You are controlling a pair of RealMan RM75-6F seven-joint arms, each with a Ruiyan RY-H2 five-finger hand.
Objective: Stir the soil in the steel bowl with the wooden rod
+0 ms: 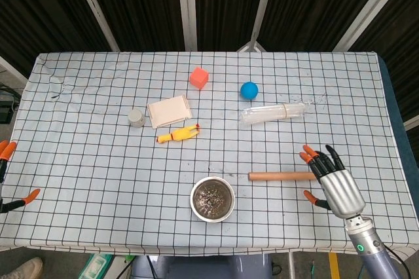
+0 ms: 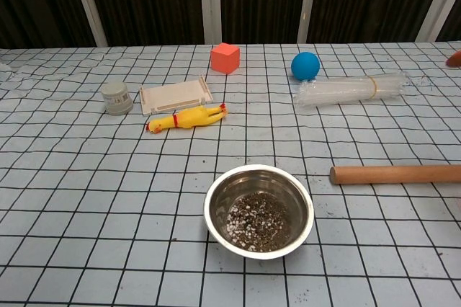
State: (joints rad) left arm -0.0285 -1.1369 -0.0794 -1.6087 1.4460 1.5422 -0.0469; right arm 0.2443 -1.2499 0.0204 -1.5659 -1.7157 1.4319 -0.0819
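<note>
One wooden rod [image 1: 283, 176] lies flat on the checked tablecloth [image 1: 91, 161], roughly horizontal, just right of the steel bowl [image 1: 212, 199] and apart from it; chest view shows its left end near the bowl rim with a clear gap between. Bowl holds a shallow layer of dark soil [image 2: 261, 223] with pale specks, some grains scattered on the cloth around it. Right hand [image 1: 331, 181] sits at the rod's right end, fingers spread wide and holding nothing, orange fingertips [image 1: 305, 156] above or just past that end; contact cannot be told from either view. Left hand [image 1: 8, 175] shows only at the far left edge, a few orange tips well apart, holding nothing, well away from everything. Rod looks like a plain smooth dowel: probably light, stiff, not fragile, likely to roll on the cloth if nudged sideways and a bit slick in a loose grip. Best hold is probably a full wrap around the right third, leaving the left length free to reach into the soil. Bowl looks thin and light, so it may slide or tip if the rod pushes hard on its wall. Other items sit well behind: yellow rubber chicken [image 1: 177, 134], white card box [image 1: 168, 110], grey cup [image 1: 136, 118], red cube [image 1: 199, 77], blue ball [image 1: 249, 90], bundle of clear straws [image 1: 273, 112].
</note>
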